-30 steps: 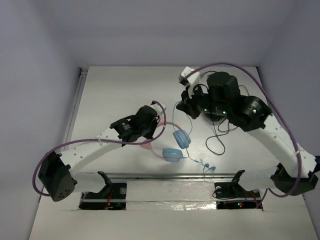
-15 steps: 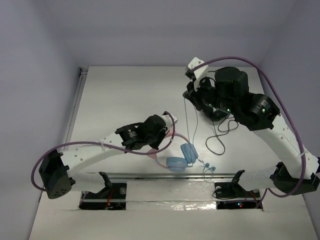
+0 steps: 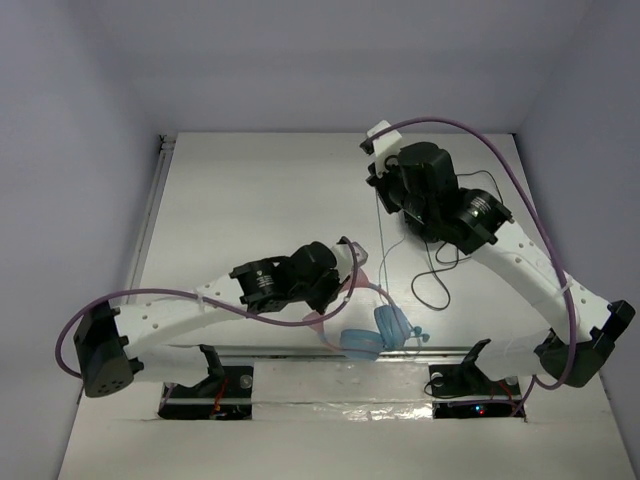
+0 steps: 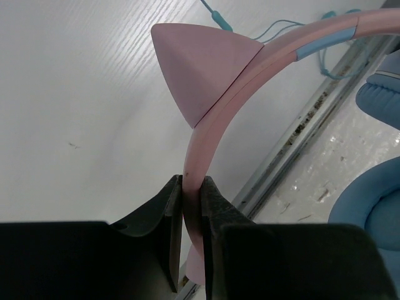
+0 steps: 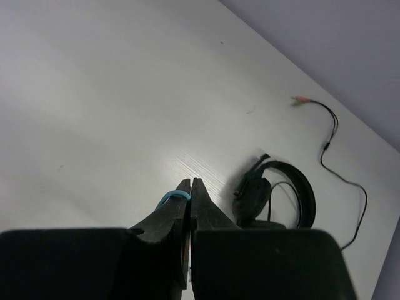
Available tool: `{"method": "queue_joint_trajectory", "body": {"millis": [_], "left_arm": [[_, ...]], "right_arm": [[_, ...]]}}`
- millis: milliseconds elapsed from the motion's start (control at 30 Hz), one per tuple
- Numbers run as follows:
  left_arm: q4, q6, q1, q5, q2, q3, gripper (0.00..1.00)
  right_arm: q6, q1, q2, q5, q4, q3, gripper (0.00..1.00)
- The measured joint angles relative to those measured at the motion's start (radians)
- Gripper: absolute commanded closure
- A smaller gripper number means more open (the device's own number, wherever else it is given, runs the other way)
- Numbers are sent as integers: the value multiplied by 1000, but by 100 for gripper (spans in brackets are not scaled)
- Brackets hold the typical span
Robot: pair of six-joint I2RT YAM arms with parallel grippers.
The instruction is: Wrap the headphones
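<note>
A black headset [image 5: 275,195] lies on the white table [image 3: 250,200], its band arched over one earcup. Its thin black cable [image 5: 325,147] wanders off toward the table's far edge and ends in a forked plug [image 5: 301,99] (tips reddish and greenish, as far as I can see). A metal strip [image 3: 280,351] lines the near edge.

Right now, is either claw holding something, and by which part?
The left gripper pinches the headphones by the pink headband, just below a cat ear. The right gripper is shut on their thin light-blue cable.
</note>
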Motion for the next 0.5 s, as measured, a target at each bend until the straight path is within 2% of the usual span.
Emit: {"method": "queue_joint_trajectory", "body": {"millis": [300,500], "left_arm": [[69,0,2,141,-185,-43,100],[158,-3,3,216,-216,-13,100]], "right_arm": [[114,-58,-96,61,192,-258,100],[222,-60,-131,27,299,-389,100]]}}
